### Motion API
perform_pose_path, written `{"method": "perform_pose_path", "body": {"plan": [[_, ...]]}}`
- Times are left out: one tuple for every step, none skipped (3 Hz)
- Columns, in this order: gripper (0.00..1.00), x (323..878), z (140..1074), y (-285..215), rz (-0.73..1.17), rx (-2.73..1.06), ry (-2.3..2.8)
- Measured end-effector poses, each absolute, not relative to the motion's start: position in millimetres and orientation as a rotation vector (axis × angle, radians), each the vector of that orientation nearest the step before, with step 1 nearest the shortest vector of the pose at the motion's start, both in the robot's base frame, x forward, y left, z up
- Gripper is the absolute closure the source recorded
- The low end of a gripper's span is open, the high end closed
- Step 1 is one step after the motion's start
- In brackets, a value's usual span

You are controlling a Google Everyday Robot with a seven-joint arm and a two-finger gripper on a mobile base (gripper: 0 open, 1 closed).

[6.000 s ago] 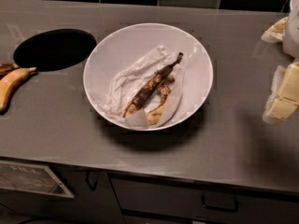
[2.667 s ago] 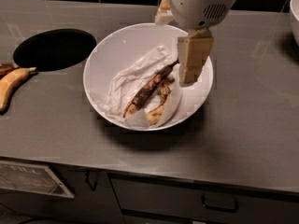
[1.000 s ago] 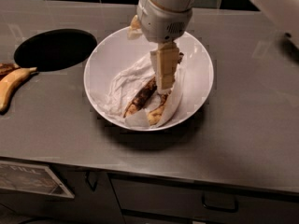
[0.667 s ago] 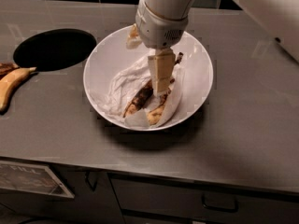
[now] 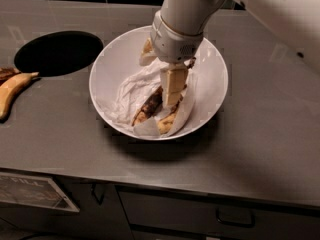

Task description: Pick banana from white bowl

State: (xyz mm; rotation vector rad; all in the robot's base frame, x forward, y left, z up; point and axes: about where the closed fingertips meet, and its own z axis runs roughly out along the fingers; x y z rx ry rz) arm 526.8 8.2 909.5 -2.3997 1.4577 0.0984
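Though the gripper point(image 5: 171, 99) sits by the banana point(image 5: 149, 104) in the white bowl point(image 5: 216, 59), grip unreadable, crumpled paper point(image 5: 127, 91) might get pinched instead.

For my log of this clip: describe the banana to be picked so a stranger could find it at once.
On the grey counter stands a wide white bowl lined with crumpled white paper. The banana lies on that paper, right under the gripper. It is slim and mostly brown-black, unlike the yellower banana on the counter's left edge.
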Motion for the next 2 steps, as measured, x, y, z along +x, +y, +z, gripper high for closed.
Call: {"method": "perform_pose_path", "body": {"plan": [[0.27,528.2,903.4,6.2,0.111,-2.388,1.466],[0.28,528.4,903.2,6.3,0.112,-2.389,1.465]]}}
